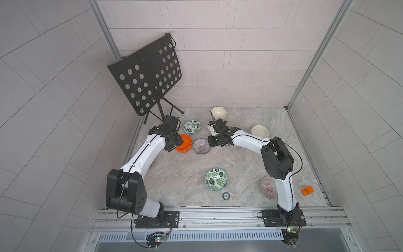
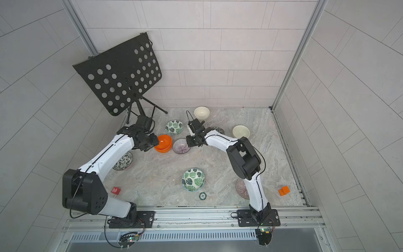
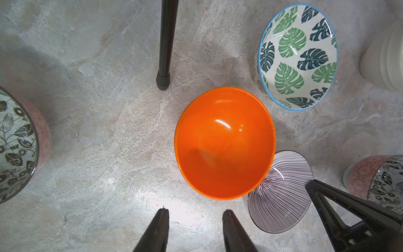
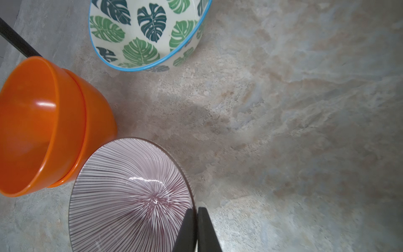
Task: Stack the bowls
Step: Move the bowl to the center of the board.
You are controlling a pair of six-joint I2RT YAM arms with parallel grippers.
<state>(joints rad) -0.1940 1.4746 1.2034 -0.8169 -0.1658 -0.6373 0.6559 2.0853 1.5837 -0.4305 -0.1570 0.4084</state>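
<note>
Two orange bowls (image 1: 185, 144) sit nested, also seen in the left wrist view (image 3: 224, 141). My left gripper (image 3: 196, 212) hangs open just beside the stack, nothing between its fingers. A purple striped bowl (image 1: 201, 146) touches the stack. My right gripper (image 4: 196, 210) is shut on its rim (image 4: 130, 196), one finger inside and one outside. Green leaf bowls stand at the back (image 1: 192, 127) and front centre (image 1: 216, 179). Two cream bowls (image 1: 218, 112) (image 1: 259, 131) stand at the back right. A second purple bowl (image 1: 268, 187) lies partly behind the right arm. A black-and-white bowl (image 2: 123, 161) sits under the left arm.
A black music stand (image 1: 148, 76) fills the back left corner, one leg (image 3: 165, 43) ending near the orange stack. An orange block (image 1: 307, 191) lies front right, a red cube (image 2: 115, 190) front left, and a small green-rimmed disc (image 1: 226, 195) near the front edge.
</note>
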